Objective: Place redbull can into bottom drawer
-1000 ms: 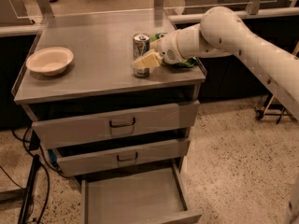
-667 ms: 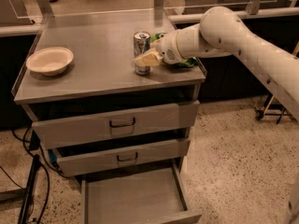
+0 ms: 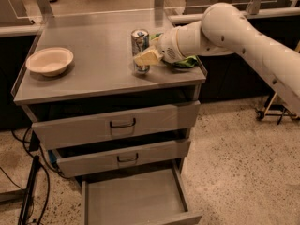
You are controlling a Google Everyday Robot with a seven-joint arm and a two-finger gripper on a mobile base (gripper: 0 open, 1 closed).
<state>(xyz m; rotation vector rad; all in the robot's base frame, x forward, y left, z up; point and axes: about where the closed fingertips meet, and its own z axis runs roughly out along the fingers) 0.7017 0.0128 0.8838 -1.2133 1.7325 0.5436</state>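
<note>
Change: the gripper (image 3: pixel 145 58) and the redbull can (image 3: pixel 140 45) sit slightly higher than a second ago; the arm (image 3: pixel 253 39) reaches in from the right much as before.
Unchanged: the bowl and all three drawers are where they were.
Can position: just above the cabinet top (image 3: pixel 93 76), toward its right front part, well above the bottom drawer (image 3: pixel 136 198).
Can axis: long axis vertical, silver top facing up, base just off the metal surface.
Gripper: at the can's right front side, overlapping its lower half in the view.
Grip: clenched on the can.
Bottom drawer: pulled out, its flat floor bare and open to above.
Upper drawers: the top drawer (image 3: pixel 117 123) and middle drawer (image 3: pixel 122 156) stick out a little, both between the can and the bottom drawer.
Nearby: a green snack bag (image 3: pixel 187 62) lies just behind the wrist; a pale bowl (image 3: pixel 49 61) rests at the left of the cabinet top, well apart from the can.
Floor: dark cables (image 3: pixel 28 191) trail at the cabinet's left.
</note>
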